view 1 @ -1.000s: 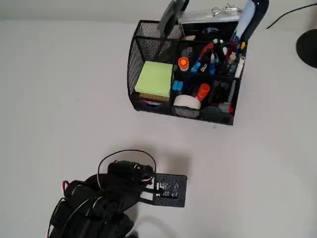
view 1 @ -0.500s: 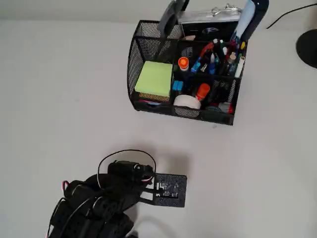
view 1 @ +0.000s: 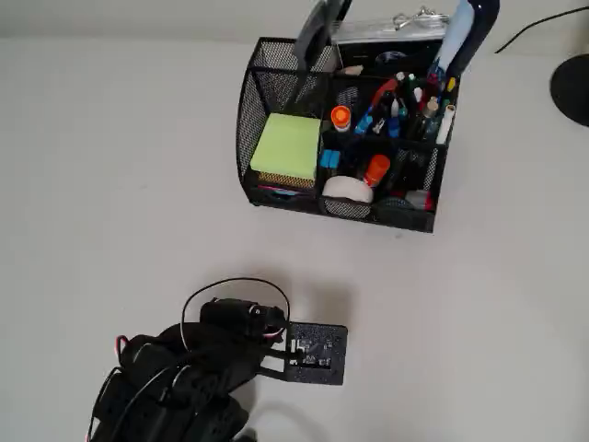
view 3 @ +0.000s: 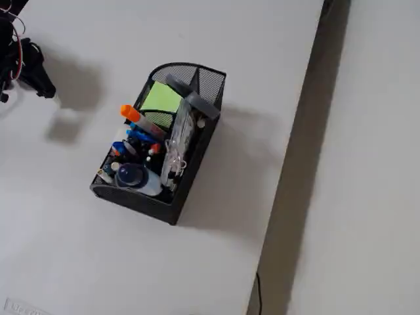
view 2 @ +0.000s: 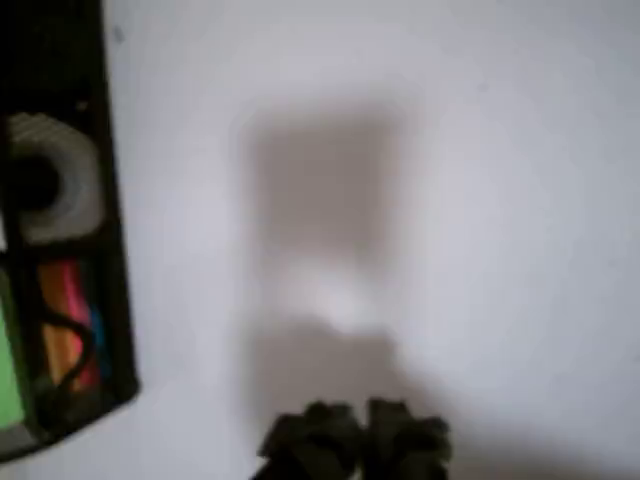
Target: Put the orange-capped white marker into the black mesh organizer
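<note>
Nearest, the claw [view 2: 355, 440] hangs over bare white surface [view 1: 110, 184], its dark fingers pressed together on nothing. Farther off stands the black mesh organizer [view 1: 267, 97]. The orange-capped white marker [view 1: 341, 118] appears to stand upright inside it already, cap up, among the pens. It looks light, stiff and smooth, so I'd pinch it across the mid-barrel, not the tapering cap.

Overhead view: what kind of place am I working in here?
Probably an office desk: a plain white table holding a black mesh organizer stocked with green sticky notes, pens and a tape roll.
</note>
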